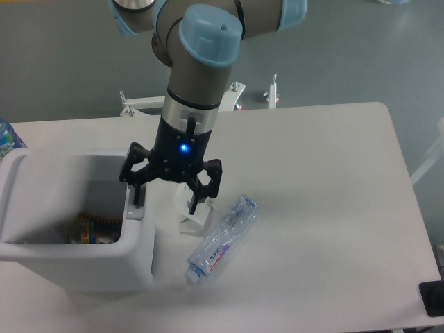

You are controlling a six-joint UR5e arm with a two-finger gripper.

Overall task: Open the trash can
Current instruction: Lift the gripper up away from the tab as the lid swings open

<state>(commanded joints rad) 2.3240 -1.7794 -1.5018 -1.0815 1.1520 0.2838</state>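
Note:
The big white trash can (pixel 83 267) stands at the table's left, and its lid is partway open, still over the left part. Its inside shows, with some colourful rubbish (pixel 90 232) at the bottom. My gripper (pixel 166 202) hangs open over the can's right rim, pointing down. One finger (pixel 137 196) rests on the grey tab (pixel 134 210) at that rim, while the other finger (pixel 196 201) hangs outside the can, over the table. Nothing is held between them.
A crumpled white paper (pixel 189 216) lies just right of the can, under the gripper. A crushed clear plastic bottle lies beside it. A water bottle (pixel 7 139) pokes in at the left edge. A black object (pixel 432 298) sits at the table's bottom right corner.

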